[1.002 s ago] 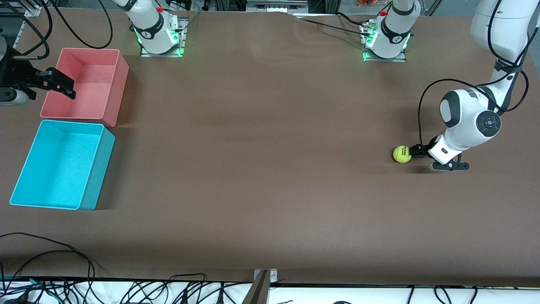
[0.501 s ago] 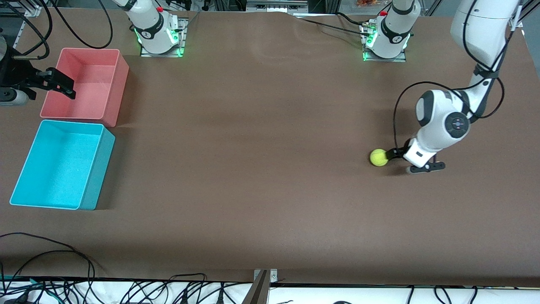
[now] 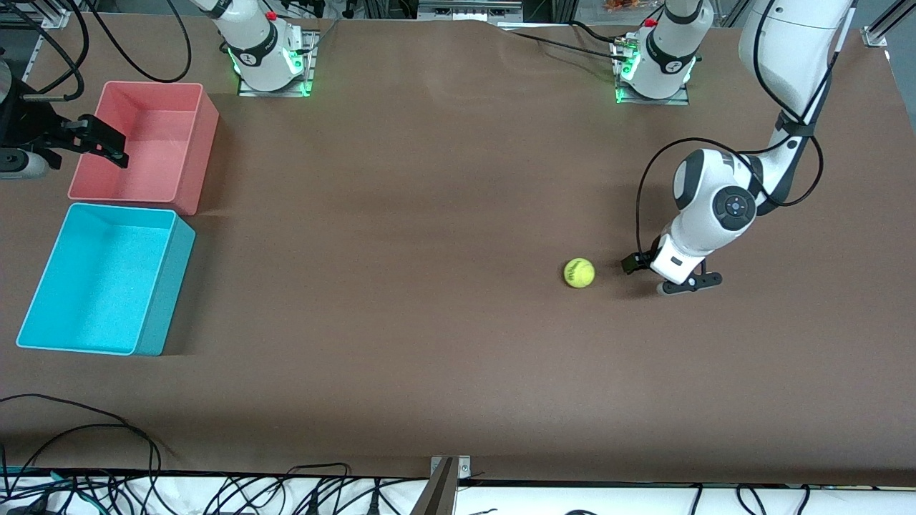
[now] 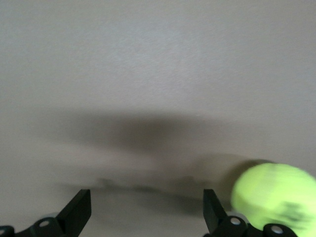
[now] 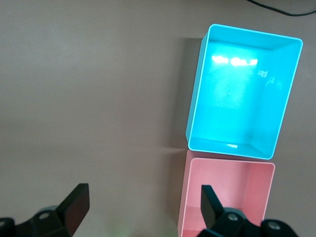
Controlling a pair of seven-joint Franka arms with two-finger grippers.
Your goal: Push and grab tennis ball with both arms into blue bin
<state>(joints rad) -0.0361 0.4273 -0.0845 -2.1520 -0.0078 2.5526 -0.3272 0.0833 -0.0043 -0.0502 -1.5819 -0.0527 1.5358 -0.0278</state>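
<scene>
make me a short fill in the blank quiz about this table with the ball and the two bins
1. The tennis ball lies on the bare ____.
2. The blue bin sits nearer the front camera than the ____ bin.
3. The left end effector is ____ the ball, not touching it.
4. The right end effector has its fingers ____.

Missing words: table; pink; beside; open

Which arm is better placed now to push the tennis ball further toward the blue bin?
Left. Its open end effector sits low beside the tennis ball, away from the blue bin. The right end effector waits over the pink bin.
</scene>
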